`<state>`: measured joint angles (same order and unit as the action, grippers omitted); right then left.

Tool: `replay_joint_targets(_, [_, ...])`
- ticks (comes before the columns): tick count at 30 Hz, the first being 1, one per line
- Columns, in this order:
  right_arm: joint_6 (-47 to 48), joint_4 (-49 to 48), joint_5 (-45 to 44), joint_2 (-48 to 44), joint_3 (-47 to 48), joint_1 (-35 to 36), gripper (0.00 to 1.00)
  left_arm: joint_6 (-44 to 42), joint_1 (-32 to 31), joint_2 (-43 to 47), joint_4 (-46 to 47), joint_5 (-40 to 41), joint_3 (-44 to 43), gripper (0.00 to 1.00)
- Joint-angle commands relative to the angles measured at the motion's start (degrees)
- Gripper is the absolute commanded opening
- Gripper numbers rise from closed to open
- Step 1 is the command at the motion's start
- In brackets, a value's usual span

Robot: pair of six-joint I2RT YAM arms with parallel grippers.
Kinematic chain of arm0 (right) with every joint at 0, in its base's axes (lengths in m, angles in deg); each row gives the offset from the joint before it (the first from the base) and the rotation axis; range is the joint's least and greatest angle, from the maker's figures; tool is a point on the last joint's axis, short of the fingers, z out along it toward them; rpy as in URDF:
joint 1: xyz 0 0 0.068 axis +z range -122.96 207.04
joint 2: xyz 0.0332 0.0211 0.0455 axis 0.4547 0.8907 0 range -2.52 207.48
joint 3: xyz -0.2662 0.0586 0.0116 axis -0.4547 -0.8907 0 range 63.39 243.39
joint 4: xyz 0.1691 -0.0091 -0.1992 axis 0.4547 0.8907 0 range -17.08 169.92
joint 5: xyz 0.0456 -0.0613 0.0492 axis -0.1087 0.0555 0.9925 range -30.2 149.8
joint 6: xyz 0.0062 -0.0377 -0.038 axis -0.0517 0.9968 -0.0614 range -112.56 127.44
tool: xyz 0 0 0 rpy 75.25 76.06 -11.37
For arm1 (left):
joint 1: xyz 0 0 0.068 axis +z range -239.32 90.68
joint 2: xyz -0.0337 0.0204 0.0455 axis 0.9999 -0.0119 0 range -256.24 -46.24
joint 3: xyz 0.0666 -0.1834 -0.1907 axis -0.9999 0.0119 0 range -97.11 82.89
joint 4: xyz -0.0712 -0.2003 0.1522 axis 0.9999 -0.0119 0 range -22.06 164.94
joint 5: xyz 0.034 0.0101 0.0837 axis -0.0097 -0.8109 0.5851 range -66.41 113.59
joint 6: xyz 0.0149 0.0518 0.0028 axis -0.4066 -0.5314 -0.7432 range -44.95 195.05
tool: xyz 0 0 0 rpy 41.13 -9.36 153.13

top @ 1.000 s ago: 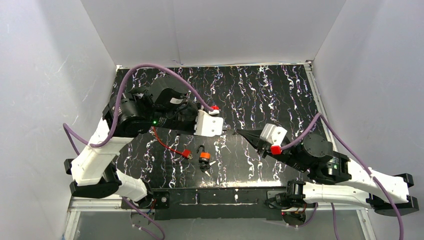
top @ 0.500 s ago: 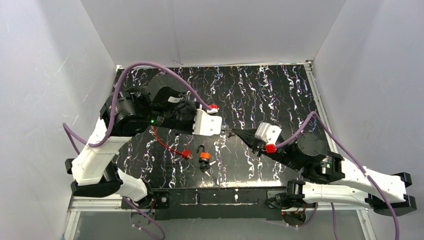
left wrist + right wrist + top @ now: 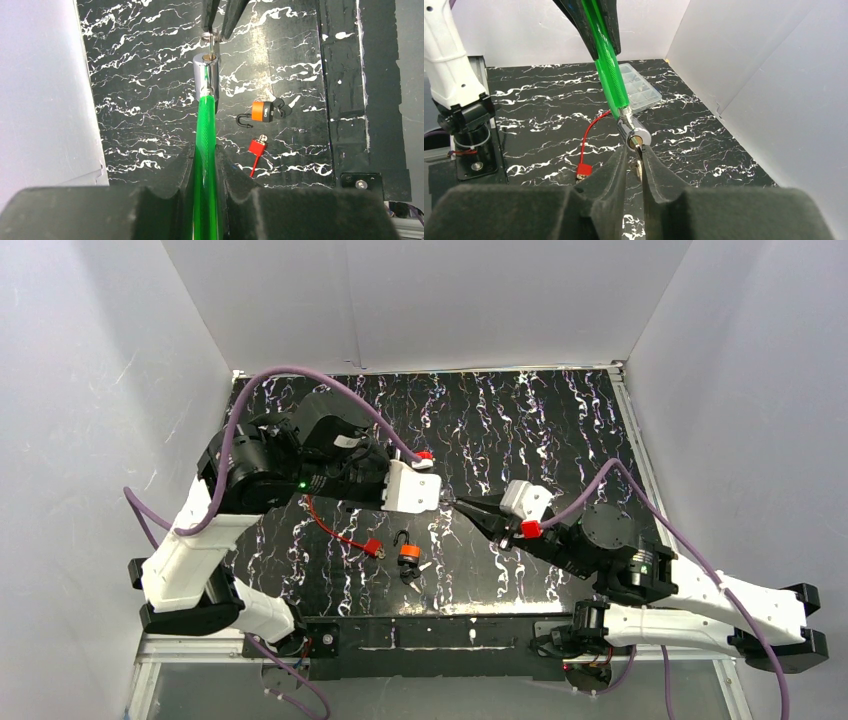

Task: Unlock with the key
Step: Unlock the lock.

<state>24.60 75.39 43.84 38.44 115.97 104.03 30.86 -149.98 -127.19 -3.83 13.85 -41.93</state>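
Nearest the arm bases, an orange padlock (image 3: 408, 553) is lying on the black marbled table (image 3: 560, 420). Its shackle is looking swung open, and dark keys are sitting against its body. Just beside it, toward the left arm's side, a small red tag (image 3: 373, 548) is resting flat, with a thin red wire trailing away from it toward the left arm.

Farther in, near the middle of the table and raised above it, the two hands are meeting tip to tip. The left hand (image 3: 206, 152) is clenching a green cable (image 3: 206, 125). The cable is running out between its fingers and ending in a chrome lock barrel (image 3: 206, 70). The barrel is pointing its keyway at the right hand (image 3: 634, 150). A key (image 3: 212, 47) is sitting in that keyway, with its head lying between the right fingers. Those fingers are standing slightly parted on either side of the head, and I cannot tell whether they are pinching it or standing free of it.

Beyond the barrel, in the right wrist view, a clear compartment box (image 3: 640, 92) is lying on the table. At the far edge, white walls (image 3: 430, 300) are closing in the table.
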Motion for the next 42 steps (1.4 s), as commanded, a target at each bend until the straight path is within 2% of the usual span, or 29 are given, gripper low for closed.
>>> replay_joint_targets(1, [-2.87,2.12,2.70,-4.11,2.03,-0.35,0.27,-1.51,-0.68,2.41,6.38,-1.16,2.98,0.00])
replay_joint_targets(7, [-4.09,10.79,4.23,-4.02,6.12,-0.35,0.30,-3.08,-0.68,3.32,7.31,1.78,7.65,0.00])
replay_joint_targets(16, [-3.08,15.13,2.94,-2.62,7.66,-0.35,0.33,-3.03,-1.12,2.57,6.96,2.19,6.29,0.00])
replay_joint_targets(22, [-1.36,12.37,1.18,-0.72,6.67,-0.54,0.35,-2.97,-1.42,2.17,6.38,1.91,5.18,0.00])
replay_joint_targets(31, [0.06,8.37,0.92,-0.10,5.87,-3.16,0.31,-3.17,-1.78,2.00,5.93,1.37,4.68,0.00])
replay_joint_targets(38, [-2.61,13.77,9.02,-2.11,8.51,-3.51,0.28,-3.57,-1.90,2.10,6.20,2.63,5.09,0.00])
replay_joint_targets(42, [-3.78,13.76,8.53,-4.76,8.46,-3.51,0.28,-3.75,-1.93,2.30,6.53,3.05,5.59,0.00])
